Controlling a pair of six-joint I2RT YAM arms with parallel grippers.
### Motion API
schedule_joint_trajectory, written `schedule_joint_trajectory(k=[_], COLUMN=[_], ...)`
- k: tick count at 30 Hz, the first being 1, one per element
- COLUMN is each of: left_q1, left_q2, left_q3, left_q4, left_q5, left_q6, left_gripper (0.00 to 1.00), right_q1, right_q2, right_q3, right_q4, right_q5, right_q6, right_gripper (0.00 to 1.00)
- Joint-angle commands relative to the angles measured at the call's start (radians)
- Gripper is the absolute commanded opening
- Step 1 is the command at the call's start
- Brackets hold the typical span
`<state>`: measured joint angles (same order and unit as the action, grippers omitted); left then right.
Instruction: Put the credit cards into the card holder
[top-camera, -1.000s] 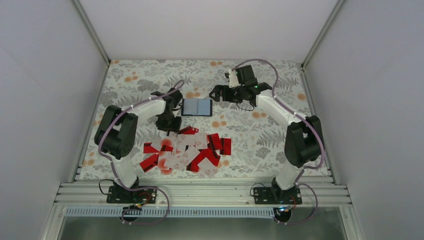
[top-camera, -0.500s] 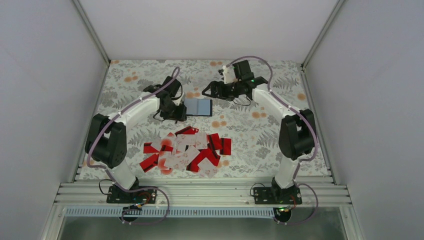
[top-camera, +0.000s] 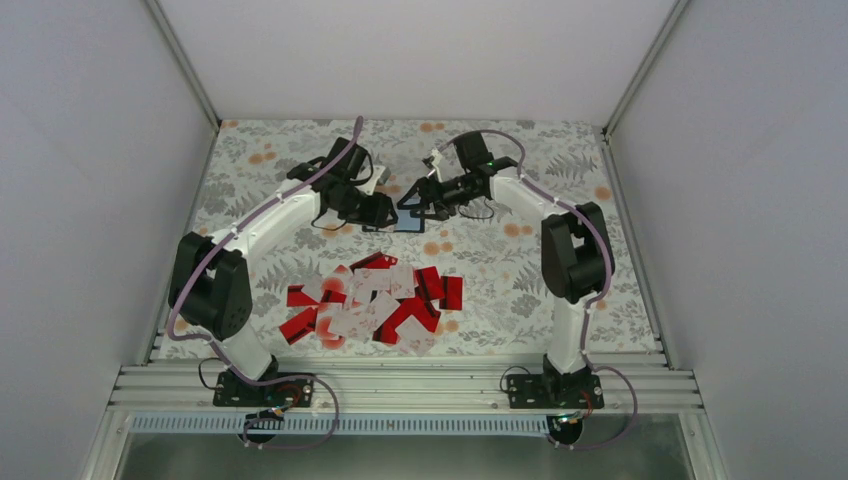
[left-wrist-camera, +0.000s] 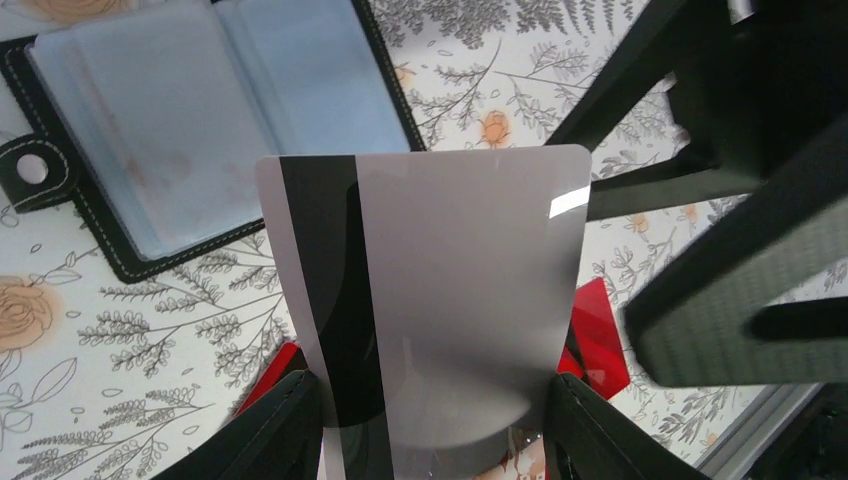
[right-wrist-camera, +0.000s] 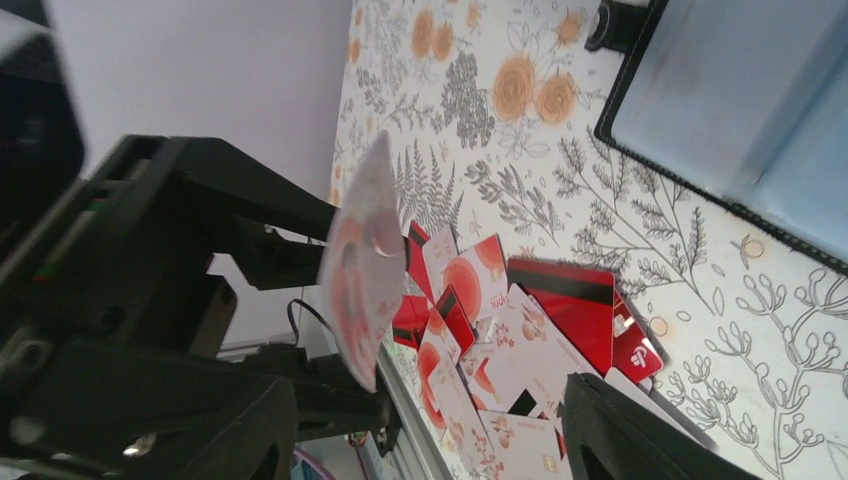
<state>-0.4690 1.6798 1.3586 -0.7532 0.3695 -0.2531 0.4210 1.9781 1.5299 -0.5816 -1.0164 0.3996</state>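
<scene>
The card holder (left-wrist-camera: 200, 120) lies open on the floral mat, black with pale blue-grey sleeves; it also shows in the right wrist view (right-wrist-camera: 740, 120). In the top view it (top-camera: 405, 226) is mostly hidden under both grippers. My left gripper (left-wrist-camera: 430, 430) is shut on a white card with a dark stripe (left-wrist-camera: 450, 290), held upright high above the holder's near edge. My right gripper (right-wrist-camera: 430, 440) is open and empty, hovering beside the holder and facing the left gripper (top-camera: 378, 208). The other credit cards (top-camera: 370, 300), red and white, lie in a heap nearer the arms.
The right gripper's fingers (left-wrist-camera: 740, 200) sit close to the held card on its right side. The held card shows edge-on in the right wrist view (right-wrist-camera: 362, 260). White walls enclose the mat on three sides. An aluminium rail (top-camera: 400, 385) runs along the near edge.
My left gripper has moved from the card heap up to the card holder, carrying the white card. My right gripper has moved left and down to the holder's right side.
</scene>
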Motion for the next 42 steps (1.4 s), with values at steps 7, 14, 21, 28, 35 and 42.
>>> schedule_joint_trajectory(k=[7, 14, 21, 28, 35, 42], left_q1=[-0.032, -0.046, -0.058, -0.063, -0.063, -0.059], left_q2=[0.0, 0.013, 0.038, 0.044, 0.031, -0.011], left_q3=[0.041, 0.042, 0.07, 0.089, 0.087, 0.101], left_q4=[0.018, 0.026, 0.034, 0.021, 0.003, -0.032], left_q5=[0.039, 0.014, -0.006, -0.022, -0.024, -0.032], left_q6=[0.013, -0.024, -0.062, -0.063, -0.065, -0.069], left_gripper=[0.53, 0.5, 0.5, 0.56, 0.68, 0.85], right_q1=[0.039, 0.047, 0.048, 0.044, 0.018, 0.003], right_q2=[0.065, 0.091, 0.098, 0.082, 0.064, 0.07], right_q3=[0.095, 0.117, 0.116, 0.085, 0.015, 0.002], right_q4=[-0.053, -0.046, -0.046, -0.001, 0.094, 0.129], right_q5=[-0.057, -0.074, -0.087, -0.155, -0.268, -0.326], right_q6=[0.004, 0.018, 0.016, 0.011, 0.036, 0.04], right_gripper=[0.53, 0.28, 0.04, 0.04, 0.04, 0.04])
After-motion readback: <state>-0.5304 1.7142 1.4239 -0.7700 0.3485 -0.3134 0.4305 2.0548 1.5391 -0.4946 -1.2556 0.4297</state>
